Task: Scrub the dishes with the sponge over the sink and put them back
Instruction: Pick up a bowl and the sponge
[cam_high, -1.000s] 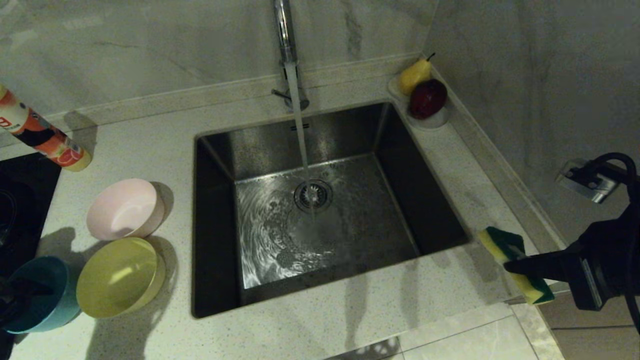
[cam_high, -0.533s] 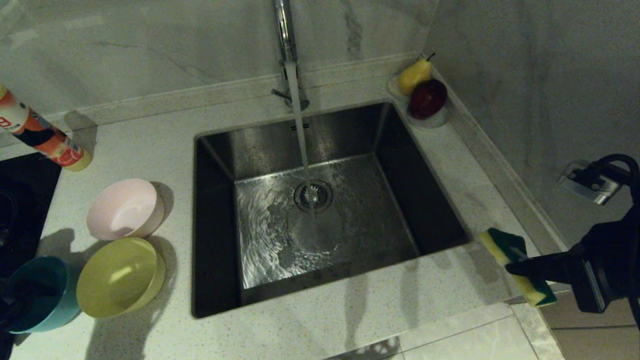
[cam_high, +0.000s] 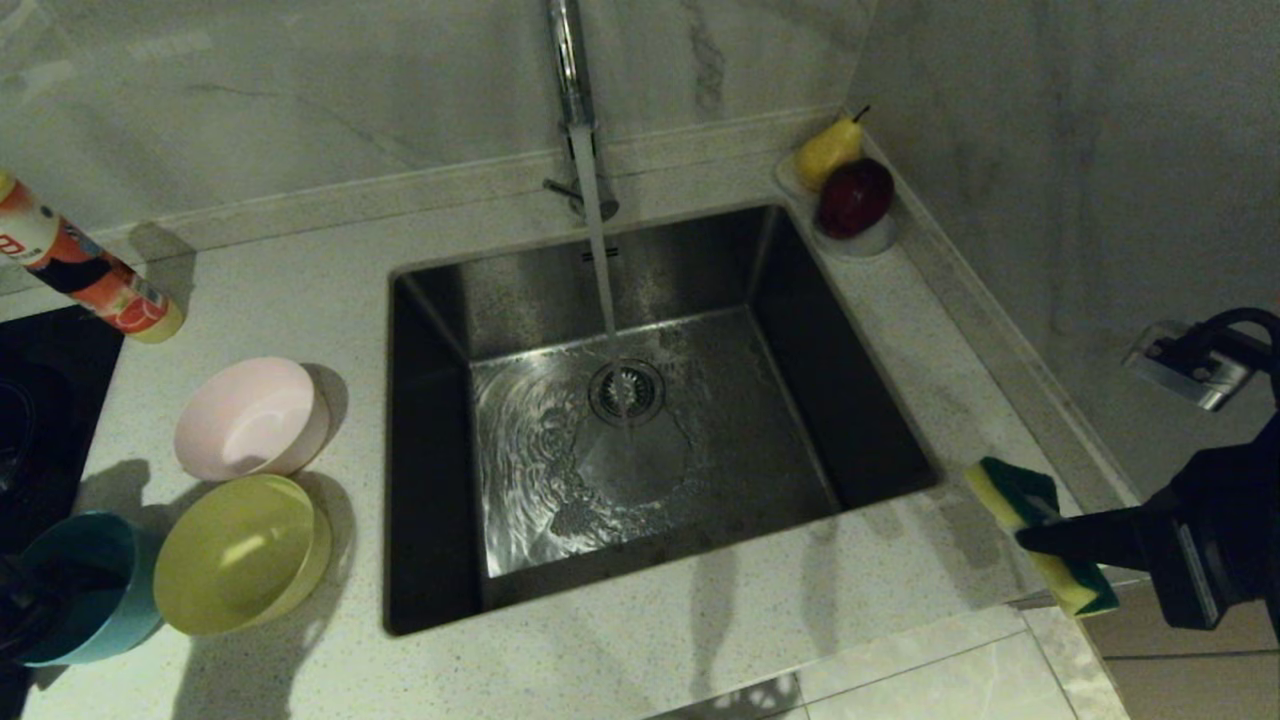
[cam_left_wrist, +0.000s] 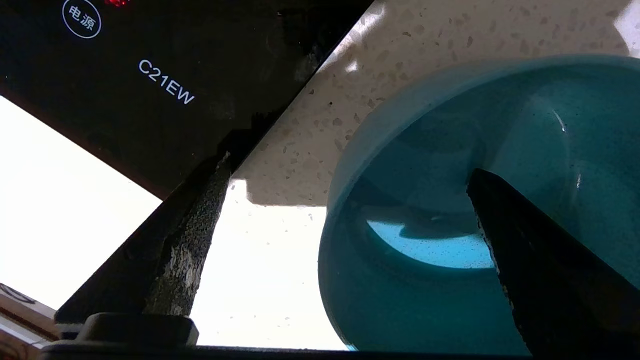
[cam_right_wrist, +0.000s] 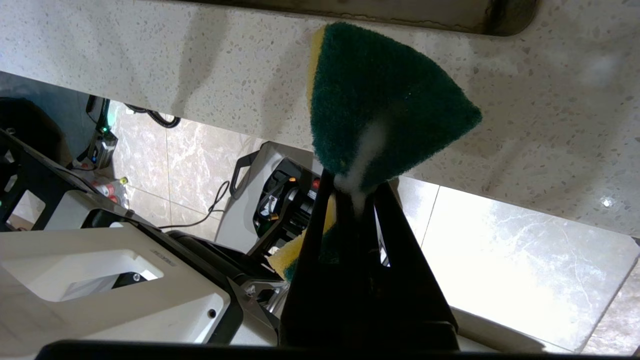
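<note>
Picking up the first dish: the left end effector (cam_left_wrist: 345, 210) stands wide apart astride the blue bowl's (cam_left_wrist: 450, 250) rim, left of the sink (cam_high: 640, 420). Next it must close and lift. The right end effector (cam_high: 1040, 535) is clamped on the sponge (cam_high: 1015, 490), right of the sink.

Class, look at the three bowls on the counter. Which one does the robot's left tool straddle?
The blue bowl, at the counter's near left corner. The open left tool has one finger inside it and one outside its rim; the pink bowl and yellow bowl stand untouched.
</note>
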